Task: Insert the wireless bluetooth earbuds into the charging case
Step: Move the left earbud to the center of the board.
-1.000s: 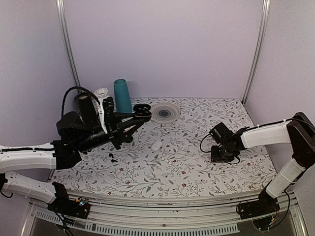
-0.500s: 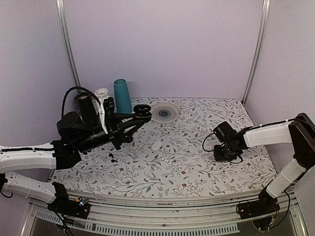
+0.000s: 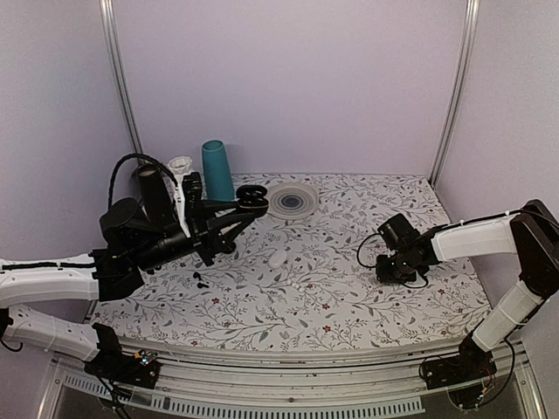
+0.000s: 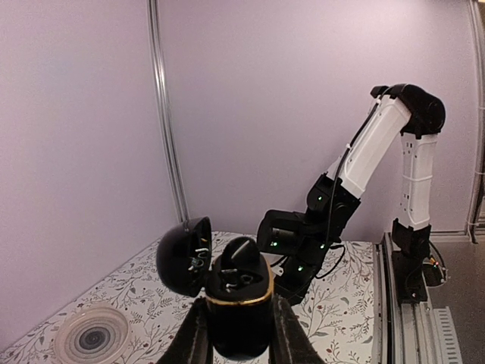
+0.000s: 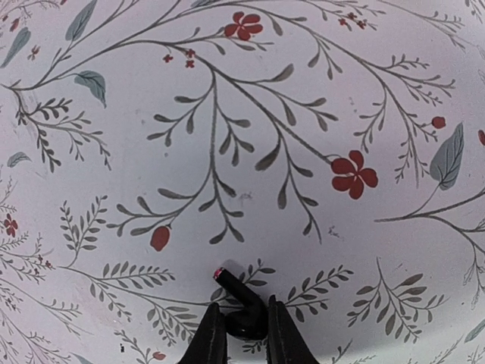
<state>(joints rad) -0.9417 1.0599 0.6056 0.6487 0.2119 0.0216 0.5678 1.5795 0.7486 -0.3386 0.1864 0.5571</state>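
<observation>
Two arms in view.

Left gripper point(image 4: 239, 337): raised above the left side of the table point(image 3: 349, 305) and clenched on a black case point(image 4: 241, 303). Its fingers point(image 4: 193, 341) press the case body from both sides. The case is upright, with its lid point(image 4: 186, 256) hinged open toward the back. A dark shape sits in the case mouth; cannot tell what it is.

Right gripper point(image 5: 244, 334): low over the right side of the table, fingertips pinched on a black earbud point(image 5: 244, 317). In the wrist view the stem points up and left, and its tip is reddish. Cannot tell whether the bud touches the table. It is well apart from the black case.

Between the arms on the table lies a white case point(image 3: 278, 258). A second black bud point(image 3: 199, 279) lies nearer the left arm.

At the back edge stand a teal cup point(image 3: 217, 170) and a ringed dish point(image 3: 293, 199).
</observation>
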